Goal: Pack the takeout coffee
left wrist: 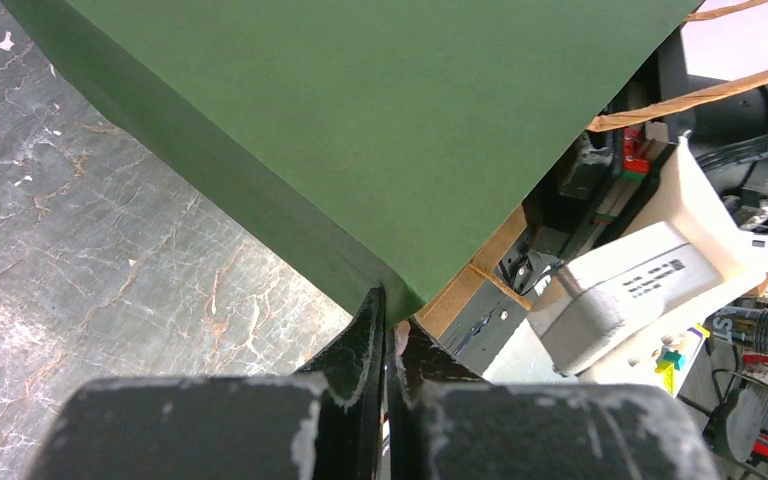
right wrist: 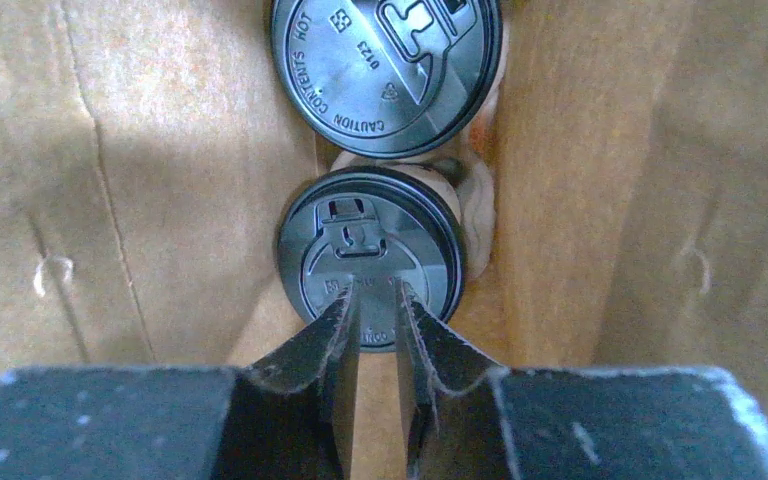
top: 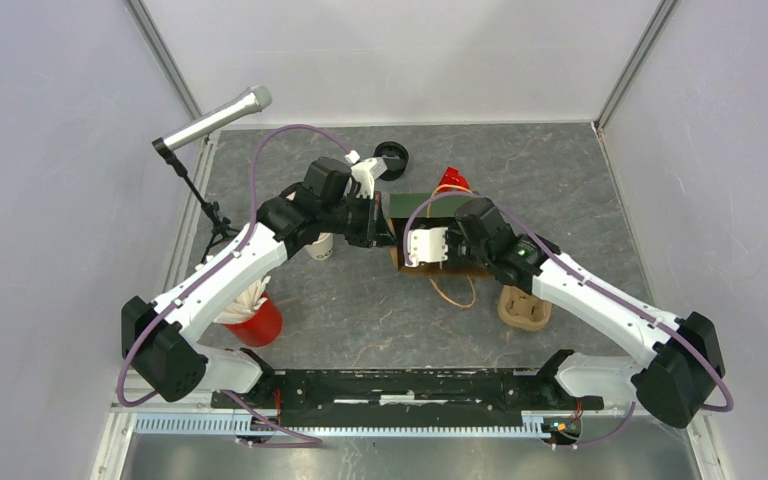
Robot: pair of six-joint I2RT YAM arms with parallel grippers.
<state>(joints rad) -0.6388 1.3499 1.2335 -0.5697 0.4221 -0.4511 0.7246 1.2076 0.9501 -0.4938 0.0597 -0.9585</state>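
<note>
The right claw (right wrist: 372, 300) points down into the open paper bag (top: 421, 203). Its fingers are drawn close, with a slim gap between them and nothing in that gap. The tips hang just over the black lid of one takeout cup (right wrist: 380, 235). The second takeout cup (right wrist: 385, 70) stands just beside it, farther along the wrist view. Both cups have their lids on and sit between the bag's brown inner walls. The right arm comes in from the near right, elbow bent, wrist tipped over the bag's mouth.

The left claw (left wrist: 388, 330) is pressed together on a corner of the bag's green wall, pinching the paper. The left arm reaches in from the near left.

The bag stands mid-table (top: 360, 300). Near and to its right lies a pulp cup carrier (top: 523, 308). A red cup of white sticks (top: 252, 318) stands at the near left.
</note>
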